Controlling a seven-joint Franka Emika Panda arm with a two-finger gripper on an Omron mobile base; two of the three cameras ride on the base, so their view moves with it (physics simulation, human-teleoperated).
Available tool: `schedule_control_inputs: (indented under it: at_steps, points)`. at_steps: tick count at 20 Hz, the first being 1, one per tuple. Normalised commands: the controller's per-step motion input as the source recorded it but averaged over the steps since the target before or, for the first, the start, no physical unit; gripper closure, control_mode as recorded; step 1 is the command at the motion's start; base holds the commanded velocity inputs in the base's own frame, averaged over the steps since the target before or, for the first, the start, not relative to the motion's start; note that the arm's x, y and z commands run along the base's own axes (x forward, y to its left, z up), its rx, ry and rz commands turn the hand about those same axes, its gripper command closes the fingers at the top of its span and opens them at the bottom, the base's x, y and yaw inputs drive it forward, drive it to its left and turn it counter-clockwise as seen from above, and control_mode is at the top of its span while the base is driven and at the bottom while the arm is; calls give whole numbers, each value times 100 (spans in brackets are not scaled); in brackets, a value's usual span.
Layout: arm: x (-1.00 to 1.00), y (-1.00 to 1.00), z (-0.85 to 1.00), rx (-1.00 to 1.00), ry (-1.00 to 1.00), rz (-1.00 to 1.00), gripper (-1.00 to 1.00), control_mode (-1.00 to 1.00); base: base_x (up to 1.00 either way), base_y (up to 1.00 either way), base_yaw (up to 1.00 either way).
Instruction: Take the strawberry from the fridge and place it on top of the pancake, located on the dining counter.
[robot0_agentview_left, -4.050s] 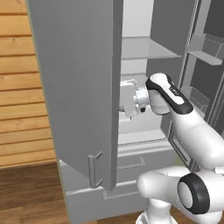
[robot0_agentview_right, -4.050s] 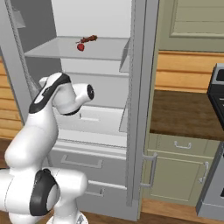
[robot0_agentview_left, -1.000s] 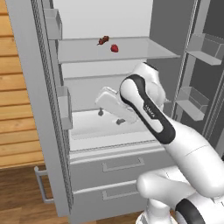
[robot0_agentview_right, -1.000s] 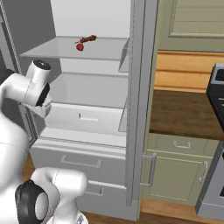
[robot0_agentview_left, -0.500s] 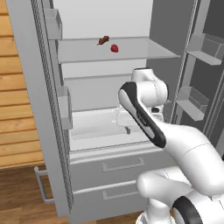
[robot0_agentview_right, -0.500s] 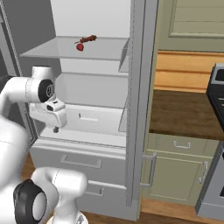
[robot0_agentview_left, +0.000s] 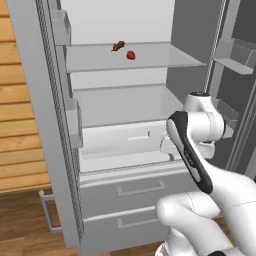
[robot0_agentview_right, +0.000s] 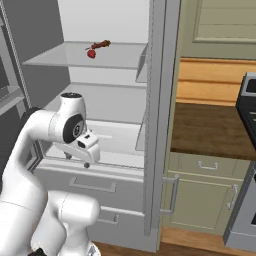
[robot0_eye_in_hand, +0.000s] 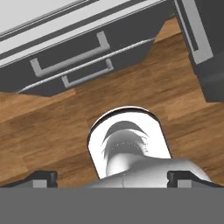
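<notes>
The grey fridge (robot0_agentview_left: 30, 100) stands with both doors swung wide. On its upper shelf (robot0_agentview_left: 150, 59) lies the tiny red strawberry (robot0_agentview_left: 131, 55) (robot0_agentview_right: 91, 53), right beside a darker brown-red morsel (robot0_agentview_left: 118, 46) (robot0_agentview_right: 102, 45). My gripper (robot0_agentview_right: 77, 160) hangs well below that shelf, in front of the white crisper drawer (robot0_agentview_left: 125, 140), pointing down. It is open, its dark fingertips (robot0_eye_in_hand: 41, 177) far apart with nothing between them. In the hand view I look down on the fridge's lower drawers (robot0_eye_in_hand: 70, 48) and the floor. The pancake and the dining counter are out of view.
Door bins (robot0_agentview_left: 235, 52) jut from the right door, others (robot0_agentview_left: 61, 25) from the left door. A dark wooden countertop (robot0_agentview_right: 210, 127) on pale green cabinets (robot0_agentview_right: 200, 175) adjoins the fridge, with a stove (robot0_agentview_right: 248, 100) beyond. Wood-plank wall (robot0_agentview_left: 15, 125) and wooden floor (robot0_eye_in_hand: 144, 83) surround the fridge.
The left door has gone from half shut to wide open. Over the last second my hand shifted a little to the right.
</notes>
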Motion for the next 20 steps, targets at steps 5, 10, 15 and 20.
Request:
schedule_control_inputs:
  at_steps: [5, 10, 15, 20]
  points:
    - [-21, 9, -3, 8, -5, 11, -100, -100, 0, 0, 0]
    - [-13, 6, 0, -18, -1, 26, -100, -100, 0, 0, 0]
    - [-22, 0, 0, -16, -1, 22, -100, -100, 0, 0, 0]
    - [-10, -6, -7, -2, -1, 6, -100, -100, 0, 0, 0]
